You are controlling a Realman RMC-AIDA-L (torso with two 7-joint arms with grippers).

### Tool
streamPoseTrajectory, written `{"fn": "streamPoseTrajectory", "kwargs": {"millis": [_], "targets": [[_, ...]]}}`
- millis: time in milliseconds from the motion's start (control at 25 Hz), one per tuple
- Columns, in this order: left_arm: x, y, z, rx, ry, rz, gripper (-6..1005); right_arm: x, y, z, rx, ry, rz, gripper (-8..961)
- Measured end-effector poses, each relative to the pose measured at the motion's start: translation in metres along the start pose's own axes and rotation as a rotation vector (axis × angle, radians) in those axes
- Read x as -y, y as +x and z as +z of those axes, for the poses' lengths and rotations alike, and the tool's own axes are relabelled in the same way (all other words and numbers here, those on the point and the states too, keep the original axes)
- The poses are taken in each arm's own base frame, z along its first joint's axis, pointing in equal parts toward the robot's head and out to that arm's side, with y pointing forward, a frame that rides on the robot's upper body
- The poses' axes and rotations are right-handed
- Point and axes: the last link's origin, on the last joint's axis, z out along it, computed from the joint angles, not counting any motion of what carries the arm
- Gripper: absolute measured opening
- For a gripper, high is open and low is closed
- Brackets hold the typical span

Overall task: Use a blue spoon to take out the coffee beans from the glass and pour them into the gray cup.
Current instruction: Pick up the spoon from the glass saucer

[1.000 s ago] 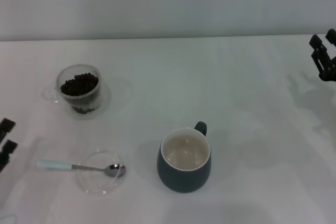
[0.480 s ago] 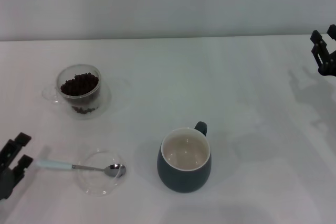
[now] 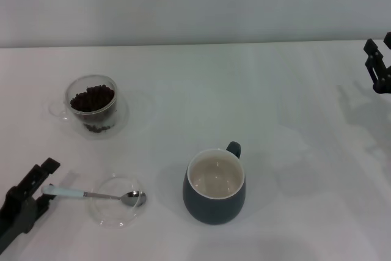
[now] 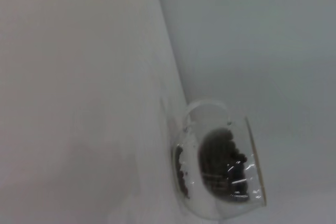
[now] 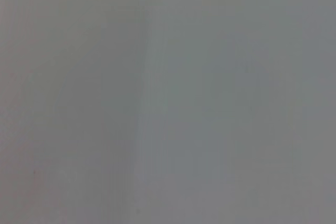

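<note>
The blue spoon [image 3: 67, 192] lies at the front left, its pale handle pointing left and its metal bowl resting in a shallow clear dish [image 3: 116, 211]. My left gripper [image 3: 43, 184] is open at the handle's left end, one finger on each side of it, not closed on it. The glass [image 3: 92, 106] with coffee beans [image 3: 92, 98] stands at the back left; it also shows in the left wrist view [image 4: 218, 169]. The gray cup [image 3: 214, 187] stands empty at the front centre. My right gripper [image 3: 380, 65] is open and empty at the far right edge.
The white table [image 3: 293, 120] runs back to a pale wall. The glass's thin handle [image 3: 58, 110] points left. The gray cup's handle [image 3: 233, 148] points to the back right. The right wrist view shows only a blank pale surface.
My left gripper has come in from the left edge and now stands around the spoon handle's end. My right gripper has drawn slightly farther to the right edge. Spoon, glass and cup have not moved.
</note>
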Motion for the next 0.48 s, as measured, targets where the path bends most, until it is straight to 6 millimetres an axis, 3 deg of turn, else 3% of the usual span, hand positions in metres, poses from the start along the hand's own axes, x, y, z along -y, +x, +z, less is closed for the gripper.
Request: {"fn": "streamPoseTrajectory", "kwargs": {"millis": [480], "targets": [[-0.0025,-0.0073,0.0094,0.052,-0.001,0.010,875,0.0007,0.0029,-0.0079,-0.008,0.001,-0.017,384]]}}
